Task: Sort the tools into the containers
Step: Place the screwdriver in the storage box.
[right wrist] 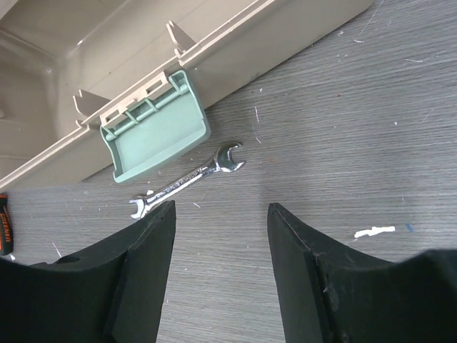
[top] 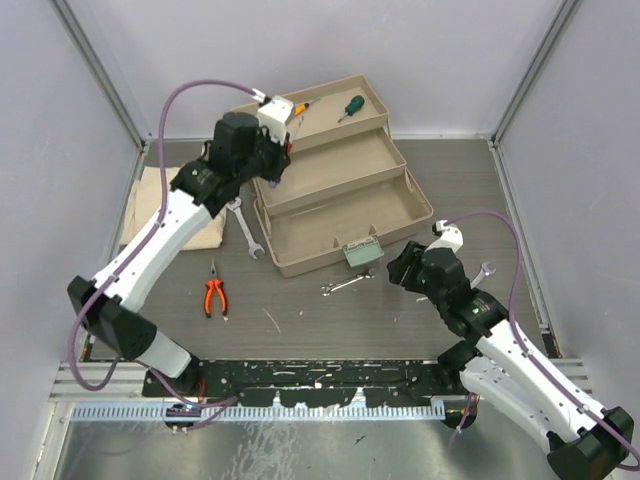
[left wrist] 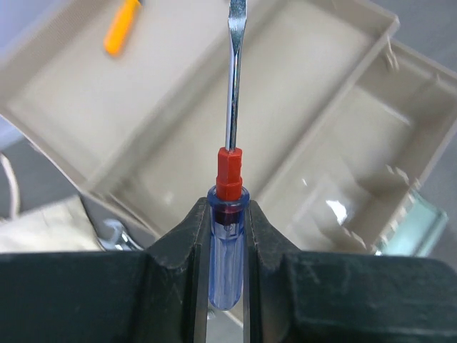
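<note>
Nearest on the bench [top: 300, 320], the orange-handled pliers [top: 214, 297] lie to the left, well apart from the toolbox [top: 340, 250]. The right arm [top: 500, 350] reaches in from the near right. Its jaws stand moderately apart and hold nothing, hovering above the bench just right of a small wrench [right wrist: 187, 182]. That wrench lies flat just near of the toolbox's pale green latch [right wrist: 157, 139]. Another wrench [top: 485, 270] lies on the bench just right of the right arm. A longer wrench [top: 245, 228] lies beside the toolbox's left end, next to a tan cloth [top: 150, 215].

The toolbox stands open with 3 stepped trays. The left arm [top: 170, 225] stretches over its left end, its jaws closed narrowly on the clear blue handle of a blue-and-red screwdriver [left wrist: 228, 236], whose shaft points out over the trays. The far tray [top: 375, 98] holds 2 more screwdrivers, 1 green-handled [top: 350, 106] and 1 orange-handled [left wrist: 121, 28].
</note>
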Action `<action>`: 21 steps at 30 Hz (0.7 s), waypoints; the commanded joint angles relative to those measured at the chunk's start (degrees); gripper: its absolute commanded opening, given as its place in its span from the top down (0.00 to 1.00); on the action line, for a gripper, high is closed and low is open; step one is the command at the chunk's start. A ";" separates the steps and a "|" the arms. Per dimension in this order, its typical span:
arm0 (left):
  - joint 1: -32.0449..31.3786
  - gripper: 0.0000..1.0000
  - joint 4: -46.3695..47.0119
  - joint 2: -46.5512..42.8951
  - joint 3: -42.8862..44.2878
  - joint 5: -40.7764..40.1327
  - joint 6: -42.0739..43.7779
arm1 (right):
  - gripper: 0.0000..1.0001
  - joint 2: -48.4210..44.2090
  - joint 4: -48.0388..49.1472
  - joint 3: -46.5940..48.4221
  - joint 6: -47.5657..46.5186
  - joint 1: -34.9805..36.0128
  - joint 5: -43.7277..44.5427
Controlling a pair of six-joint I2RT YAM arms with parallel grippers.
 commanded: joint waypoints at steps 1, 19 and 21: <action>4.34 1.00 1.84 7.40 14.36 5.76 6.89 | 0.41 -1.52 -0.63 0.00 1.15 -0.08 0.29; 6.11 1.00 -10.68 32.80 46.46 -3.09 25.47 | 0.40 -1.17 -4.97 1.16 -0.33 -0.08 -0.78; 6.11 1.00 -11.77 34.43 47.36 -3.21 27.28 | 0.40 -1.64 -5.47 1.32 -0.34 -0.08 -0.53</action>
